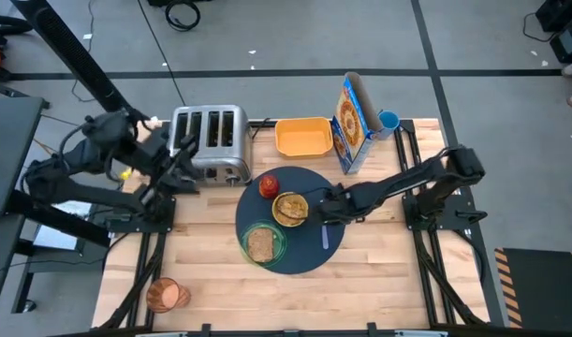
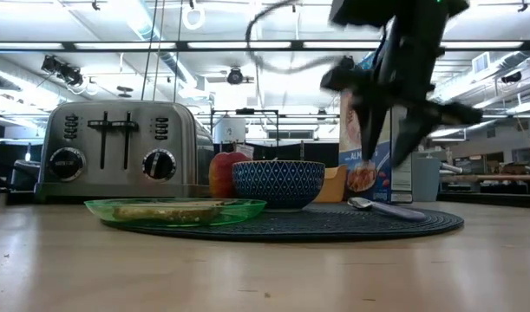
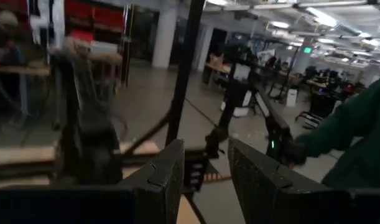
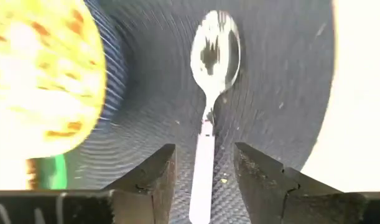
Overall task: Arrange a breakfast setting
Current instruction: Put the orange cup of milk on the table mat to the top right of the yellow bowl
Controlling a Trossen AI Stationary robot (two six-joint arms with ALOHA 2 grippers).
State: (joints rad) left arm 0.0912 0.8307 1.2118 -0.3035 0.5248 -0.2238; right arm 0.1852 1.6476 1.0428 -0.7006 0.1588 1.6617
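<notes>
The dark round mat lies mid-table. On it sit a red apple, a blue patterned bowl of cereal and a green plate bearing the toast. The pale spoon lies flat on the mat, right of the bowl. My right gripper hangs open just above the spoon's handle, pointing steeply down, a finger on either side and clear of it. The amber cup stands on the table's near left corner. My left gripper is open and holds nothing, raised level beside the toaster.
A silver toaster stands at the far left, with a yellow container, a cereal box and a blue cup along the far edge. A person's green sleeve shows beyond the table. Bare wood lies in front of the mat.
</notes>
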